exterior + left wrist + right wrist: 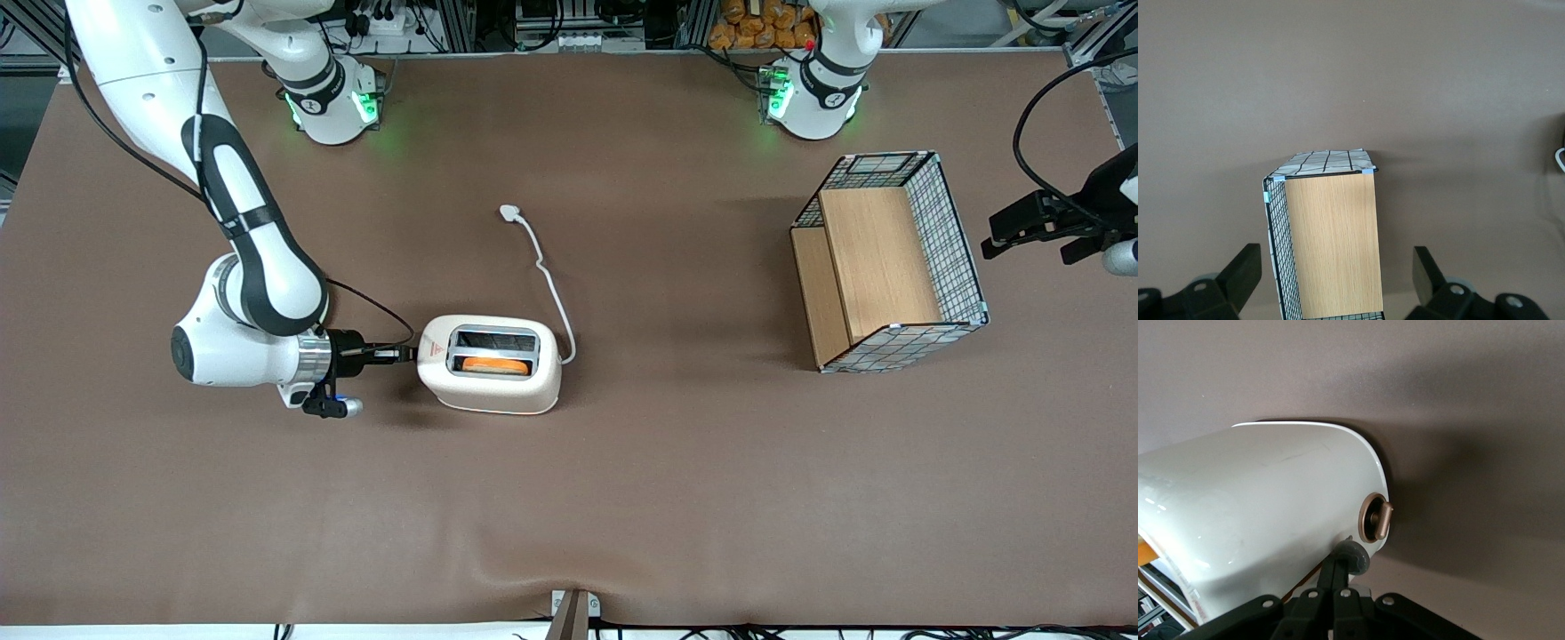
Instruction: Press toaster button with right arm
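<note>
On the brown worktop [622, 480], left of frame centre, the claw [404, 354], fingers together, is set against the toaster [491, 364]; a straight, gentle push is advised.

Red warning triangle on toaster [491, 363]

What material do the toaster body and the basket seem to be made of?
Toaster: probably glossy cream plastic, judging by soft highlights on its rounded shell in the right wrist view. Basket: thin wire mesh walls around light wood-grain panels. The hand, fingers shut, is at the toaster's end.
</note>
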`<action>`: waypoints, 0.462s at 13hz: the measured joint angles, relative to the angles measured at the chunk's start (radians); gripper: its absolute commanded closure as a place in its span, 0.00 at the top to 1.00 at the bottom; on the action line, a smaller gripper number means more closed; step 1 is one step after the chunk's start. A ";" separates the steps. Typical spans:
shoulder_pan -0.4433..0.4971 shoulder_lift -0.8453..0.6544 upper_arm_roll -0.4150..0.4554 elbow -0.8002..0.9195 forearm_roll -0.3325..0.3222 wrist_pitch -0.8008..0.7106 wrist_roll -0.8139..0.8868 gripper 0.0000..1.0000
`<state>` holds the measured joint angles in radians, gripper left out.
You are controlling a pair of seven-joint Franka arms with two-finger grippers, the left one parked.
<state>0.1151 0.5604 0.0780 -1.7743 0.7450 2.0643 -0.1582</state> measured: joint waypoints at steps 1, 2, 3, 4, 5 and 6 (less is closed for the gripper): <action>-0.002 0.003 -0.002 -0.003 0.015 0.000 -0.019 0.00; -0.005 0.007 -0.003 -0.005 0.028 -0.001 -0.045 0.00; -0.009 0.012 -0.003 -0.005 0.041 -0.004 -0.066 0.00; -0.014 0.015 -0.002 -0.005 0.052 -0.008 -0.079 0.00; -0.016 0.016 -0.002 -0.005 0.057 -0.011 -0.087 0.00; -0.017 0.017 -0.002 -0.005 0.059 -0.011 -0.089 0.00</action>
<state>0.0985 0.5777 0.0761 -1.7793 0.8040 2.0530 -0.2471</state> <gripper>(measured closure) 0.991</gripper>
